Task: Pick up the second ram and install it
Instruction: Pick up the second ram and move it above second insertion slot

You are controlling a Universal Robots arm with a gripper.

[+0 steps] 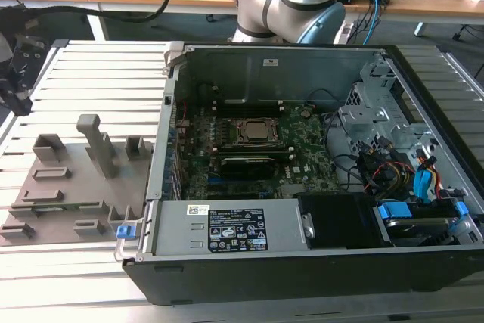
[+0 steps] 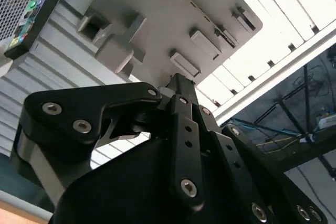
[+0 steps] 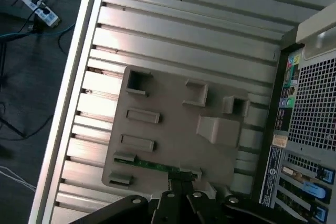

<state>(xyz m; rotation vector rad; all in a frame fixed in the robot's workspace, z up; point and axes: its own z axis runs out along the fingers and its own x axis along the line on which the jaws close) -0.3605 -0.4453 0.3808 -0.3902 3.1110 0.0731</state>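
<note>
Fingers [image 3: 173, 183] of the gripper [image 3: 182, 181] are pressed together and hold nothing. In the first wrist view, their tips sit directly over the second ram [image 3: 149, 165]. The ram stands on its long edge between two holders at the edge of the grey fixture plate [image 3: 168, 103] on the slatted desk [image 3: 184, 35], beside the open computer case [image 1: 302, 277].

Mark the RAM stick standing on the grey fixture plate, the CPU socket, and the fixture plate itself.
second ram [image 3: 149, 165], first wrist view, middle of the green board.
CPU socket [image 1: 259, 132], exterior view, centre of the metal frame.
grey fixture plate [image 3: 173, 140], first wrist view, bare flat surface.
</note>
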